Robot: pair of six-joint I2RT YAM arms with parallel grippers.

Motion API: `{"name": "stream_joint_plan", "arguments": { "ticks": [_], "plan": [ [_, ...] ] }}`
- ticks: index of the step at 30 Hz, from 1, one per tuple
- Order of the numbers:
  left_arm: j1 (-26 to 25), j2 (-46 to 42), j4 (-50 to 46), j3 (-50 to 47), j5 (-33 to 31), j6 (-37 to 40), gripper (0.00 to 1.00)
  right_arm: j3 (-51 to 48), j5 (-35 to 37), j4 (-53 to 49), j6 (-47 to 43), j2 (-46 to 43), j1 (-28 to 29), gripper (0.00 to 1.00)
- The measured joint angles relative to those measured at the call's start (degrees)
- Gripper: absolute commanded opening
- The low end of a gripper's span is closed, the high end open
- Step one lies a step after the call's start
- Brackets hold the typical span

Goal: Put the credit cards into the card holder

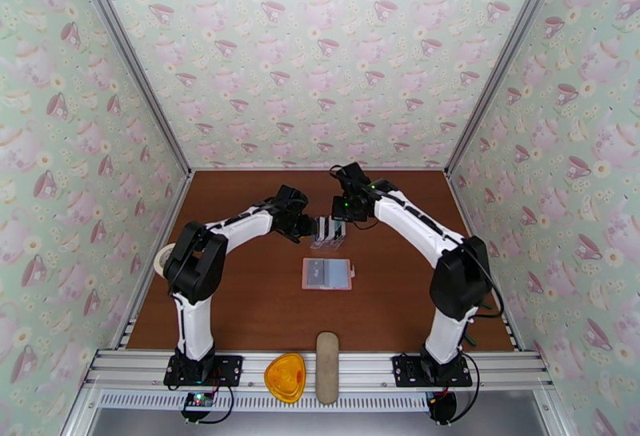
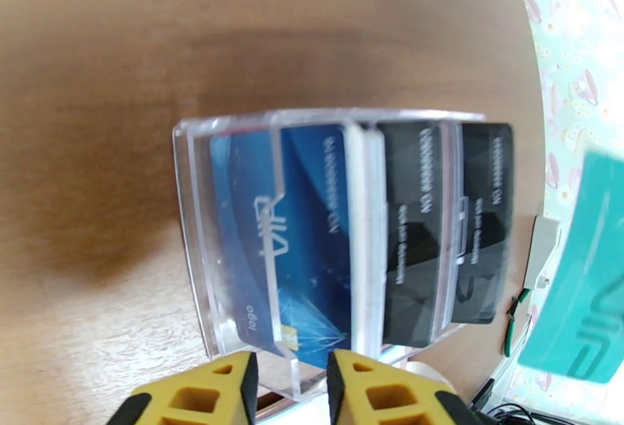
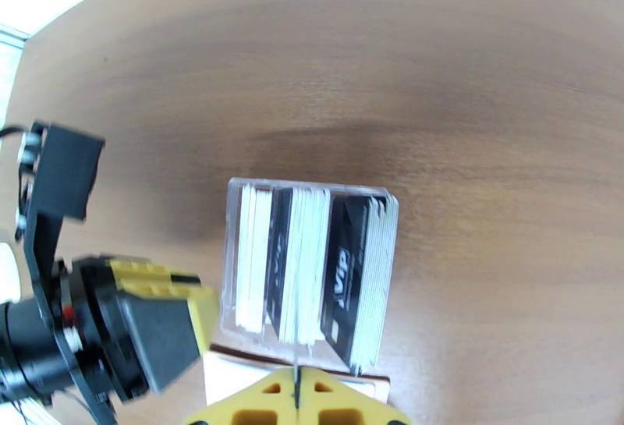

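Several credit cards [image 2: 312,239], blue, black and white, stand on edge in a clear plastic rack [image 1: 328,231] at mid-table. My left gripper [image 2: 292,364] is open beside the rack, its yellow fingers holding nothing. My right gripper [image 3: 296,376] hovers just over the rack [image 3: 308,185], shut on a thin card seen edge-on. The left wrist view shows that teal card [image 2: 581,270] hanging to the right of the rack. The pale pink card holder [image 1: 326,274] lies open and flat nearer the arms, showing its translucent sleeves.
A long beige oval case [image 1: 326,366] and an orange dish [image 1: 286,376] sit on the front rail between the bases. A tape roll [image 1: 162,258] lies by the left wall. Bare brown table [image 1: 400,302] surrounds the holder.
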Motion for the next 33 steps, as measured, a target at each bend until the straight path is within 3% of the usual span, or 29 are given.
{"name": "stream_joint_plan", "arguments": {
  "ticks": [8,15,24,33],
  "plan": [
    [0.0,-5.57,-1.66,-2.08,-1.46,0.59,0.32,-14.78,-2.25,7.61,0.48,-10.21,0.0,0.0],
    [-1.05,-11.15,-1.84,-10.32,-1.99,1.77,0.33,-29.75,-9.75,20.61,4.59,-18.69,0.0,0.0],
    [-6.21,-14.1,-1.09,-19.98,-2.6,1.64,0.32,-46.34,-19.23,36.81,11.32,-21.49,0.0,0.0],
    [-7.39,-15.61,1.29,-24.81,-2.78,0.02,0.32,-52.41,-23.26,46.23,13.92,-22.43,0.0,0.0]
  ]
}}
